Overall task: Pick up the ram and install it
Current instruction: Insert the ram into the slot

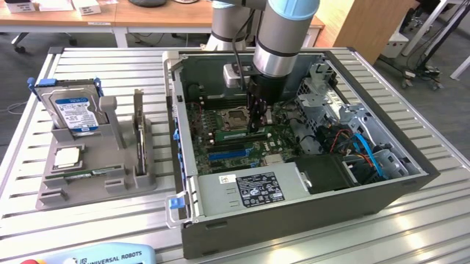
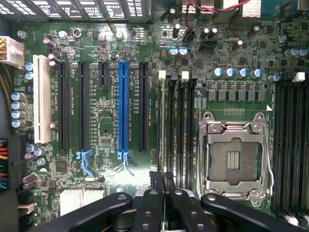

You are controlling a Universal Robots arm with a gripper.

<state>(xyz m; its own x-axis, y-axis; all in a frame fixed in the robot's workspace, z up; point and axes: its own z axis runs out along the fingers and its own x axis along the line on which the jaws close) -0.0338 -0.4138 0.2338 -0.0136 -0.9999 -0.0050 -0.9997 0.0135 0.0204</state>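
Exterior view: the black gripper (image 1: 256,127) reaches into the open grey computer case (image 1: 294,220), just beside the square silver processor socket (image 1: 236,116). A narrow green memory stick (image 1: 88,175) lies well apart from that socket, in a grey tray (image 1: 52,192). Wrist view: the jaws are clenched above a long black slot (image 2: 163,125) near the socket; I cannot tell whether they pinch anything.

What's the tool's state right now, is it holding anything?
Tool: closed, down over the memory slots on the motherboard; whether it grips anything cannot be told.

The case (image 1: 294,220) is matt grey metal, the socket frame (image 2: 235,129) shiny metal, the pincer (image 2: 163,177) smooth black.
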